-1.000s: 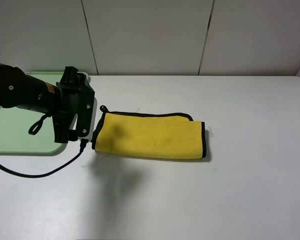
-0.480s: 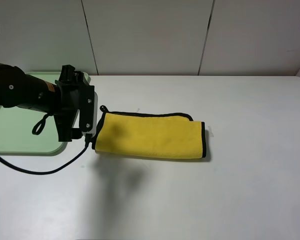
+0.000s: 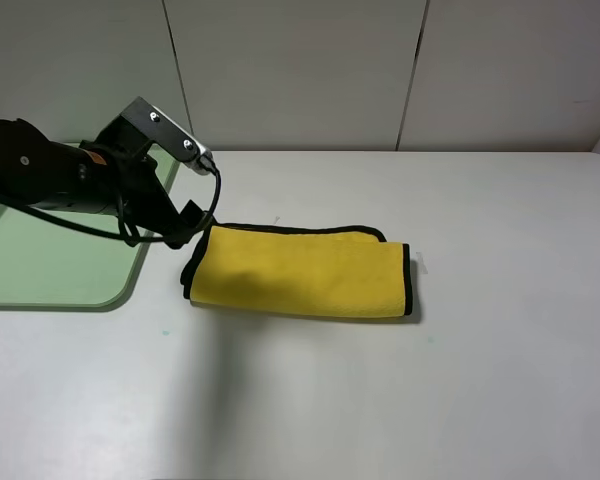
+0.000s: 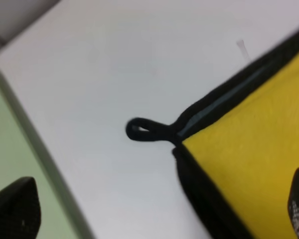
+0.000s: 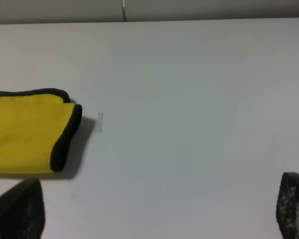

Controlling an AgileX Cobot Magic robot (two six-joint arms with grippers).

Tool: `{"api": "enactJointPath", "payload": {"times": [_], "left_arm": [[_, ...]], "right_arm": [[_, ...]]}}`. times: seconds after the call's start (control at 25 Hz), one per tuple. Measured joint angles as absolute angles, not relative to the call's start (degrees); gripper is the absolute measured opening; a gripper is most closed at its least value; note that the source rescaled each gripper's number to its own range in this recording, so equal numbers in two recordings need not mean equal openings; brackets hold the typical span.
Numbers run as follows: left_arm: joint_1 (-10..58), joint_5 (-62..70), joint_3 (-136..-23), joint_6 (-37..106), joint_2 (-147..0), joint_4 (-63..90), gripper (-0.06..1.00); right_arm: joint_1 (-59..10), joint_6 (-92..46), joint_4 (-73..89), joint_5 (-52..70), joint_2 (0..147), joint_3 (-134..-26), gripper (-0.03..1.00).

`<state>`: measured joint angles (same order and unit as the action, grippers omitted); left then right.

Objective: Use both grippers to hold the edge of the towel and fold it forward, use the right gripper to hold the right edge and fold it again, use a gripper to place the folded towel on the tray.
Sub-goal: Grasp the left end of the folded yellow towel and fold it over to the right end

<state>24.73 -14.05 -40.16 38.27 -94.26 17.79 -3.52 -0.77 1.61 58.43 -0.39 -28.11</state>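
White tabletop (image 3: 450,390) spreading beneath pale wall panels (image 3: 300,70), folded yellow towel (image 3: 300,272) lying mid-table beside the green tray (image 3: 40,275), left gripper (image 4: 157,209) hovering at its black loop (image 4: 142,131), jaws gaping, right gripper (image 5: 154,209) likewise spread, grasping nothing.

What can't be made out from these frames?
- Tray: exterior high, cut by the left edge, partly behind the left arm.
- Towel loop: exterior high, hidden behind the left gripper.
- Right gripper: absent from exterior high; right wrist edge crops all but fingertips.
- Left wrist: blurred, towel contact unclear.
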Motion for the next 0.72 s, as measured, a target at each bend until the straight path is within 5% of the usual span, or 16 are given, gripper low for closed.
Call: {"api": "enactJointPath", "payload": {"times": [0.72], "left_arm": [[24.73, -9.14, -40.27, 8.79, -101.35, 19.03, 1.0]], "right_arm": [[-3.52, -0.77, 1.61, 58.43, -0.39, -28.11, 1.0]]}}
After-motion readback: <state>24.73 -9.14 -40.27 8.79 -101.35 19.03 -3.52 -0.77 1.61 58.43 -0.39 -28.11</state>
